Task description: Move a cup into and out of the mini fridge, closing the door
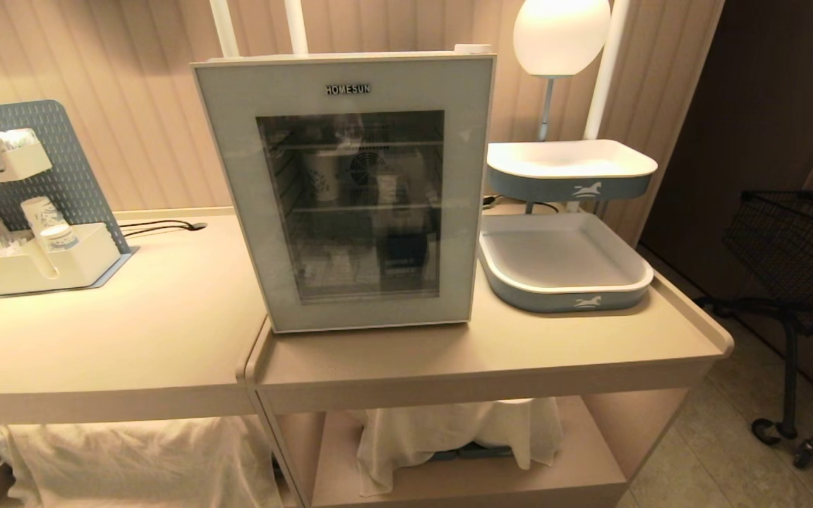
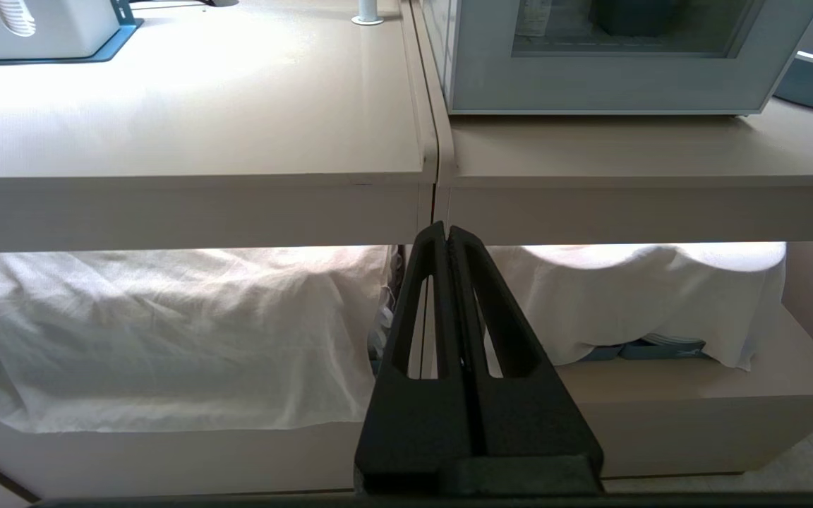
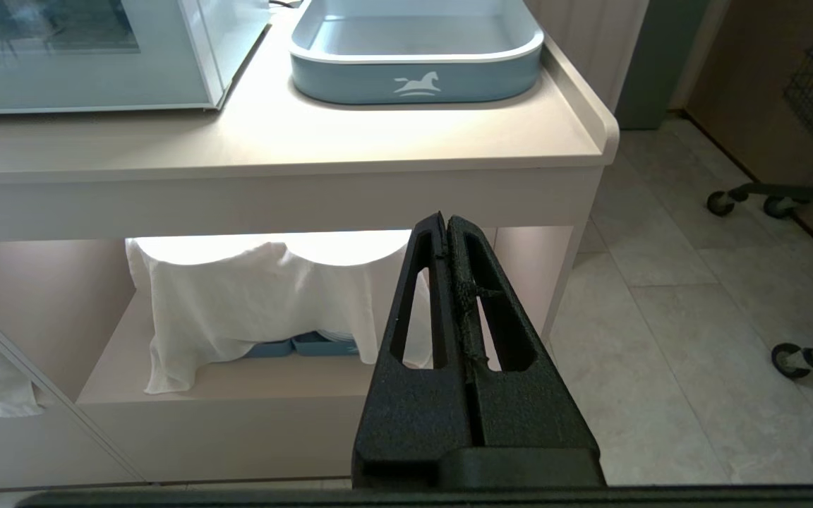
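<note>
The mini fridge (image 1: 343, 58) stands on the beige counter (image 1: 491, 353). Its door (image 1: 371, 314), a pale frame around dark glass lettered HOMESUN, is shut. Behind the glass I see only dim shapes on the wire shelves, and I cannot pick out the cup among them. Neither arm shows in the head view. My left gripper (image 2: 447, 229) is shut and empty, low in front of the counter's edge, with the door's lower frame (image 2: 590, 88) above it. My right gripper (image 3: 445, 219) is shut and empty too, below the counter's right end, near the fridge's corner (image 3: 230, 35).
A two-tier blue-and-white tray (image 1: 565, 300) stands right of the fridge, with a globe lamp (image 1: 560, 35) behind it. A pegboard organiser with paper cups (image 1: 39, 264) sits at the far left. White cloths (image 1: 449, 430) cover the lower shelves. A wire cart (image 1: 795, 240) stands on the floor at the right.
</note>
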### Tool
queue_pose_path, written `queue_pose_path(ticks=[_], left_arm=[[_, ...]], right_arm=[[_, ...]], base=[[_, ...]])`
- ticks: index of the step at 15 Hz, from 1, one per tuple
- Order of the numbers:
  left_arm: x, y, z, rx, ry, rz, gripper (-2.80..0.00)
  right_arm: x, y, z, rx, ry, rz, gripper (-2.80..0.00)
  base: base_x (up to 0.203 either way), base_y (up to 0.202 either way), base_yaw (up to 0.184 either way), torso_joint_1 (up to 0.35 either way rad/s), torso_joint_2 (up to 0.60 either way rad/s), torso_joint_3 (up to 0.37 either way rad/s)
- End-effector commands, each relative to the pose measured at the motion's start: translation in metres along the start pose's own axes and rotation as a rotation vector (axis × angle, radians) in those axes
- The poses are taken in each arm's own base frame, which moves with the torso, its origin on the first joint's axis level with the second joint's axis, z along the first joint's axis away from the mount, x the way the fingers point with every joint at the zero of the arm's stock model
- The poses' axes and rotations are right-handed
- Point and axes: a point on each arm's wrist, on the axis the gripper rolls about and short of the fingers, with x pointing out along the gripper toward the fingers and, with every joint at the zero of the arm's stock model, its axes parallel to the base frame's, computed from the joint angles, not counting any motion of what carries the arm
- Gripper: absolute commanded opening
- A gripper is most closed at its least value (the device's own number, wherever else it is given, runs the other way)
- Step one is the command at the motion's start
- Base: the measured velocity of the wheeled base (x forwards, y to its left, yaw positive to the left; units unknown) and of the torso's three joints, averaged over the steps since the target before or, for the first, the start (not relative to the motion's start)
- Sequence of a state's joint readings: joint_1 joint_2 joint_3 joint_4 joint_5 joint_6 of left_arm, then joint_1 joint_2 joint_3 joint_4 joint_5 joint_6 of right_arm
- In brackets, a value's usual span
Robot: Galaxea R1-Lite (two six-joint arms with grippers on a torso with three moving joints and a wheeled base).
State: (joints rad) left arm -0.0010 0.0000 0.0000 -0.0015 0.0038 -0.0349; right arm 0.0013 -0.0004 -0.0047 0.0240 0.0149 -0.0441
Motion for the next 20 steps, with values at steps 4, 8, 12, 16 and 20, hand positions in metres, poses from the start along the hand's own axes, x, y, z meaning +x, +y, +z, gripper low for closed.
queue_pose_path(ticks=[4, 8, 12, 16, 20], left_arm=[[0.0002, 0.0000, -0.0004, -0.002, 0.003, 0.000, -2.80], [0.0002, 0.0000, -0.0004, -0.001, 0.003, 0.000, -2.80], [0.0002, 0.0000, -0.0004, 0.000, 0.003, 0.001, -2.80], [0.0002, 0.0000, -0.0004, -0.002, 0.003, 0.000, -2.80], [0.0002, 0.0000, -0.0004, -0.002, 0.003, 0.000, -2.80]], right_arm=[[0.0004, 0.0000, 0.0002, 0.004, -0.005, -0.001, -2.80], [0.0005, 0.0000, 0.0000, 0.004, -0.005, -0.001, -2.80], [0.0005, 0.0000, 0.0001, 0.006, -0.007, -0.001, -2.80], [0.0005, -0.0001, 0.0003, 0.007, -0.008, -0.001, -2.80], [0.0005, 0.0000, 0.0001, 0.007, -0.007, -0.001, -2.80]], base=[[0.000, 0.000, 0.000, 0.000, 0.00, 0.000], [0.002, 0.012, -0.003, 0.002, 0.00, 0.001], [0.002, 0.146, 0.000, 0.003, 0.00, -0.001], [0.000, 0.193, 0.000, 0.002, 0.00, 0.003], [0.000, 0.155, 0.002, 0.001, 0.00, 0.002]])
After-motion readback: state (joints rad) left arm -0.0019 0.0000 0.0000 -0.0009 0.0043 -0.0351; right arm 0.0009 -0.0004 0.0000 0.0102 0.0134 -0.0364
